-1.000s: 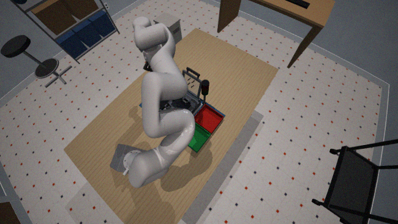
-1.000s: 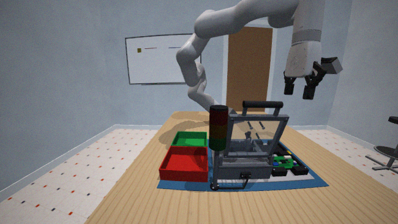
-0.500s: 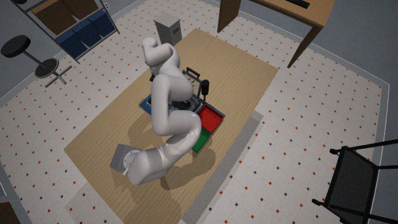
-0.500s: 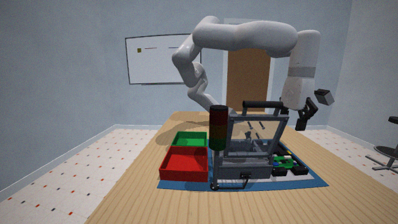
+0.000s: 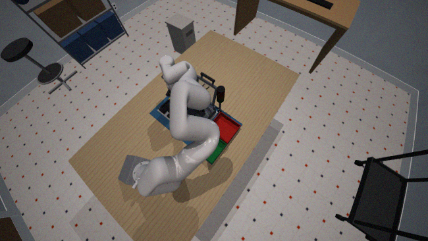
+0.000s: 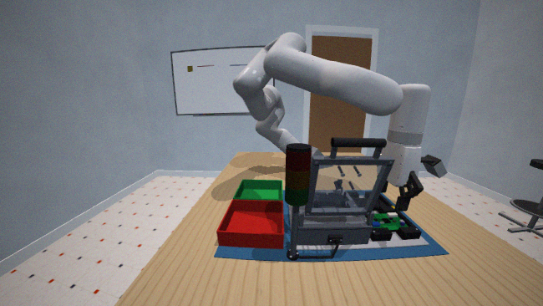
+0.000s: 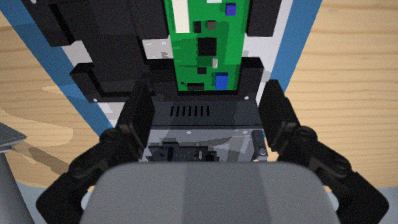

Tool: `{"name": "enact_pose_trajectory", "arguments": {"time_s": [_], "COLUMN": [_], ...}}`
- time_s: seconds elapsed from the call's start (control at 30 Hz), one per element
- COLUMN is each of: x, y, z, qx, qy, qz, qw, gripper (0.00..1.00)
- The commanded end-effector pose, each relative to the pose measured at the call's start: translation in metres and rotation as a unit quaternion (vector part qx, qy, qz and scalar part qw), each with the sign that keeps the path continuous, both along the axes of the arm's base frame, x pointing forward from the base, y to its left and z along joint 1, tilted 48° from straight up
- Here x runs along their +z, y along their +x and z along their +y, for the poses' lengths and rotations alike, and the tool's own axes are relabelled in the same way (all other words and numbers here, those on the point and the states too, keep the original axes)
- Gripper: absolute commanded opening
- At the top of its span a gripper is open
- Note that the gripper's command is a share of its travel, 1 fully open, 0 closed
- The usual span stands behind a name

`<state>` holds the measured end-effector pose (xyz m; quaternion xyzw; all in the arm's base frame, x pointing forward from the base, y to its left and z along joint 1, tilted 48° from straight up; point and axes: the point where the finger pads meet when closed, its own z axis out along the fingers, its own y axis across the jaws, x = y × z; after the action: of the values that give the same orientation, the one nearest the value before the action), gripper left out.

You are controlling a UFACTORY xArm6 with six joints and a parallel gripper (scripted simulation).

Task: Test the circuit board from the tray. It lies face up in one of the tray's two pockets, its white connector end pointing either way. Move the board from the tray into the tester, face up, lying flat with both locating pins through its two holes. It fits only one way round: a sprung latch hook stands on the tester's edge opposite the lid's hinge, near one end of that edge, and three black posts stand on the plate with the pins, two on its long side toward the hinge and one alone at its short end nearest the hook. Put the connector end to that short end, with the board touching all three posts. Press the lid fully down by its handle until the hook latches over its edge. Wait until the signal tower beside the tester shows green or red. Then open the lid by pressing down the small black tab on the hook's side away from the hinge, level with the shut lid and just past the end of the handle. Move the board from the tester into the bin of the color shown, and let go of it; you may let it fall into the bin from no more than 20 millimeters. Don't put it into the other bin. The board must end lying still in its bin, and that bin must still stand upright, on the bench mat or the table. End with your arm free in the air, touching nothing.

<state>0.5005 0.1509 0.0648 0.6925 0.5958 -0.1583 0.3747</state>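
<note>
Now my end effector hangs wide open, holding nothing, above the tray where the thin, stiff green board lies, so I'd pinch its long edges gently.

– Where is the board lying?
– It is lying flat and face up in a black tray pocket. It is green with black and blue parts.
– And the tester?
– Its lid is standing open. The red bin and green bin are sitting beside it.
</note>
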Motion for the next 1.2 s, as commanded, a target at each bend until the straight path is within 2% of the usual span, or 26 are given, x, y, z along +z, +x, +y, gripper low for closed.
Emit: {"name": "enact_pose_trajectory", "arguments": {"time_s": [0.0, 0.57, 1.17], "x": [-0.008, -0.011, -0.035], "y": [0.005, 0.006, 0.015], "z": [-0.008, -0.011, -0.036], "qx": [0.001, 0.001, 0.001], "qy": [0.001, 0.001, 0.001], "qz": [-0.002, -0.002, -0.002], "qw": [1.0, 1.0, 1.0], "gripper": [1.0, 1.0, 1.0]}}
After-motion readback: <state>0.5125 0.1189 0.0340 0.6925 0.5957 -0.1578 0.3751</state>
